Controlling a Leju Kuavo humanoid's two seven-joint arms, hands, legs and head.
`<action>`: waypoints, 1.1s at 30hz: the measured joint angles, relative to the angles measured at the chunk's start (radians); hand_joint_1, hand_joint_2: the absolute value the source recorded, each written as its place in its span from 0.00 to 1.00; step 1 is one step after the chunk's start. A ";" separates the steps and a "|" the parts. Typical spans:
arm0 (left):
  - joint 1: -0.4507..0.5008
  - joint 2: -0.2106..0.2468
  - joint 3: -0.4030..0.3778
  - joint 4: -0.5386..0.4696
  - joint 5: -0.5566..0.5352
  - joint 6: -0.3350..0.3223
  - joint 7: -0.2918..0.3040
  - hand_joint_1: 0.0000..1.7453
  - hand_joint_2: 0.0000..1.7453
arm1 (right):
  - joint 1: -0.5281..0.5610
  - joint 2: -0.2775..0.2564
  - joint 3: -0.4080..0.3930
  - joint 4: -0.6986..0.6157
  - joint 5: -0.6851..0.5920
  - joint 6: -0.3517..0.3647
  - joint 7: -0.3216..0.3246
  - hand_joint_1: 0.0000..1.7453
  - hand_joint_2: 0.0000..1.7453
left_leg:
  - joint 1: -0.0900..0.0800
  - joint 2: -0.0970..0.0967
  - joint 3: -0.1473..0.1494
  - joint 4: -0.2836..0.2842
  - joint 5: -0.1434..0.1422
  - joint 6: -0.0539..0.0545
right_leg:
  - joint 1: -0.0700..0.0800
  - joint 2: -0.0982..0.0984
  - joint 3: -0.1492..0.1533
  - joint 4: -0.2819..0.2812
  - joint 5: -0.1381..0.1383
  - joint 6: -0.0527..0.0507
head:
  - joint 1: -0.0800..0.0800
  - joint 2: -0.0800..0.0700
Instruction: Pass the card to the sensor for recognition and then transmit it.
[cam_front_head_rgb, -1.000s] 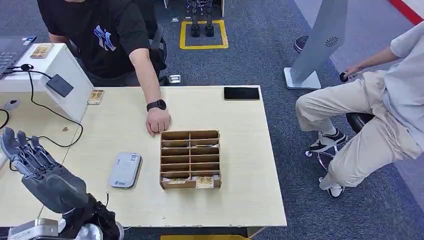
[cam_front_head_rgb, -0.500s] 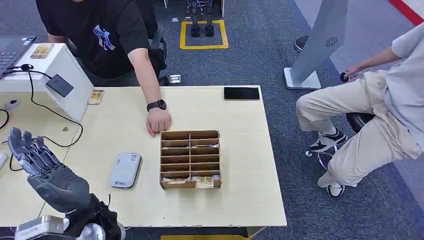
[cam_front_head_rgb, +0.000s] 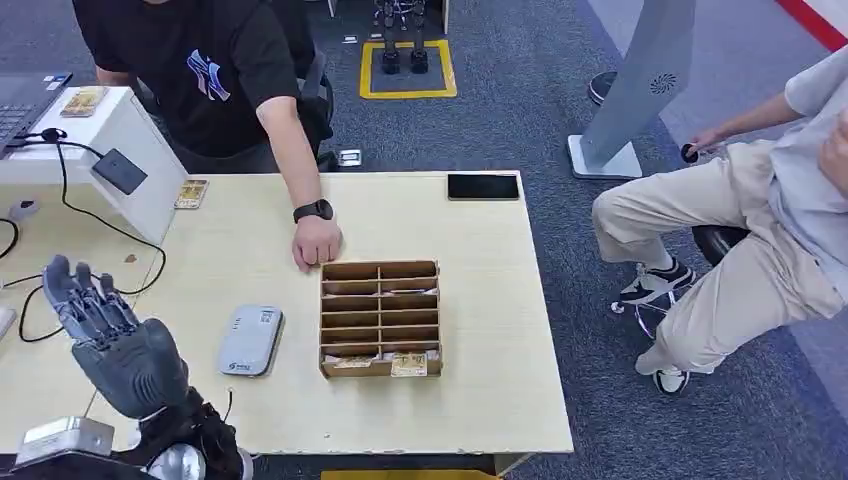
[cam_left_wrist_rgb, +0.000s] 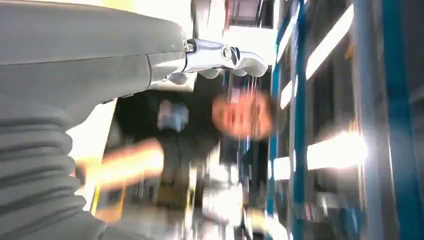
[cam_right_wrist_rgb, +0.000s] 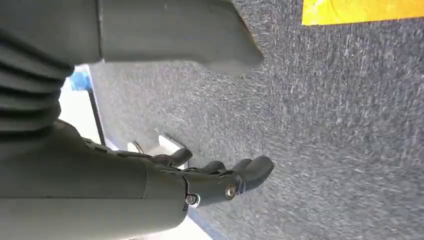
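1. Cards (cam_front_head_rgb: 409, 366) sit upright in front slots of cardboard organizer (cam_front_head_rgb: 380, 317) on desk (cam_front_head_rgb: 470, 300).
2. Left robot hand (cam_front_head_rgb: 105, 335) raised, fingers spread, empty; right robot hand (cam_right_wrist_rgb: 210, 175) hangs empty, fingers loosely apart.
3. Card likely thin, light, stiff, slick: pinch exposed top edge.

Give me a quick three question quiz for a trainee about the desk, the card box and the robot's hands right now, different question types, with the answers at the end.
1. True or false: the left hand holds a card.
2. Multiple choice: what lies just left of the cardboard organizer on the table? A) black phone B) white-grey sensor device C) laptop
3. Short answer: whose hand touches the organizer's far left corner?

Key:
1. False. The left hand is raised with its fingers spread and nothing in them.
2. B, the sensor device. The black phone lies at the table's far edge.
3. The hand of the person in the black shirt.
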 joint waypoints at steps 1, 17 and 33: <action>0.000 0.023 -0.014 0.000 0.026 -0.092 0.000 0.00 1.00 | 0.000 -0.002 0.002 0.000 0.008 0.005 -0.008 0.00 0.00 | 0.000 0.000 0.000 0.000 0.000 0.000 | 0.000 0.000 0.000 0.000 0.000 0.000 | 0.000 0.000; -0.110 0.195 -0.236 0.244 -0.349 -0.416 0.064 0.00 1.00 | -0.008 -0.055 0.008 0.000 0.048 0.040 -0.029 0.00 1.00 | 0.000 0.000 0.000 0.000 0.000 0.000 | 0.000 0.001 0.000 -0.001 0.000 0.000 | 0.000 0.000; -0.176 0.215 -0.299 0.399 -0.534 -0.360 0.210 0.00 1.00 | -0.009 -0.062 0.008 0.001 0.063 0.044 -0.029 0.00 1.00 | 0.000 0.000 0.000 0.000 0.000 0.000 | 0.000 0.001 0.000 -0.001 0.000 0.000 | 0.000 0.000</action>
